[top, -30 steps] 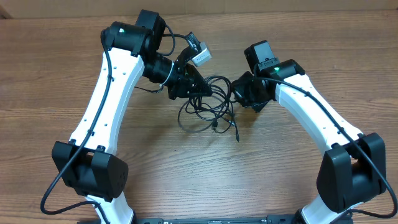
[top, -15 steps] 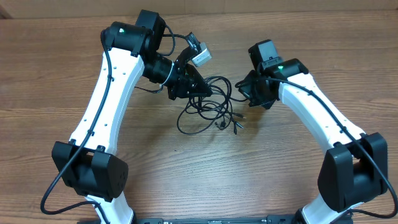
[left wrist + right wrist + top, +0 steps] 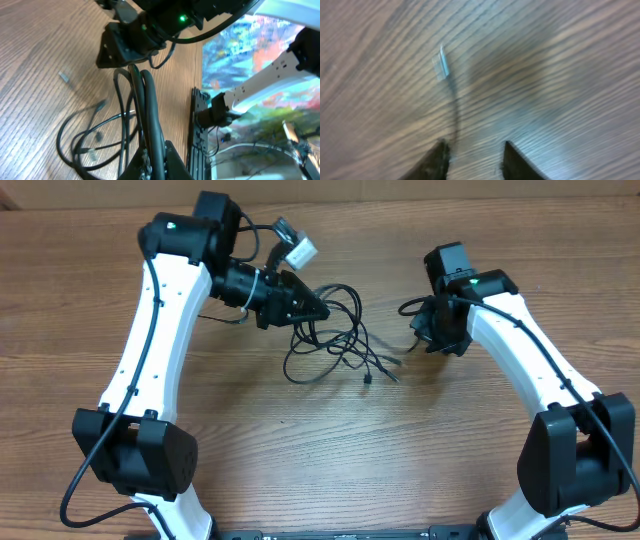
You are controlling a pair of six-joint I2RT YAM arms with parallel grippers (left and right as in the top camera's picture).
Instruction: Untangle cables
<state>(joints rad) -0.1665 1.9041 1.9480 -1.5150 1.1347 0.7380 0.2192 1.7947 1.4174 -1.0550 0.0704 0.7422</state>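
The cables [image 3: 330,340] hang as a loose black tangle above the wooden table between the arms, with small plug ends [image 3: 370,377] trailing toward the front. My left gripper [image 3: 318,308] is at the tangle's upper left, shut on several strands. In the left wrist view those strands [image 3: 145,105] run straight out from the left gripper [image 3: 159,156] toward the right arm's black gripper [image 3: 125,42]. My right gripper [image 3: 420,328] is to the right of the tangle. The blurred right wrist view shows this gripper [image 3: 472,147] open, and a thin cable [image 3: 454,107] with a silver plug [image 3: 440,64] runs beside its left finger.
The left arm's white camera is mounted above the left wrist. The table's far edge [image 3: 400,192] meets a cardboard-brown wall. In the left wrist view the table's edge [image 3: 201,90] borders a black frame [image 3: 199,125]. Bare wood [image 3: 340,450] lies in front.
The left arm has swung left and back with strands in its grip, stretching the tangle. The right gripper has moved right, away from the tangle, and opened, letting go of its strand.
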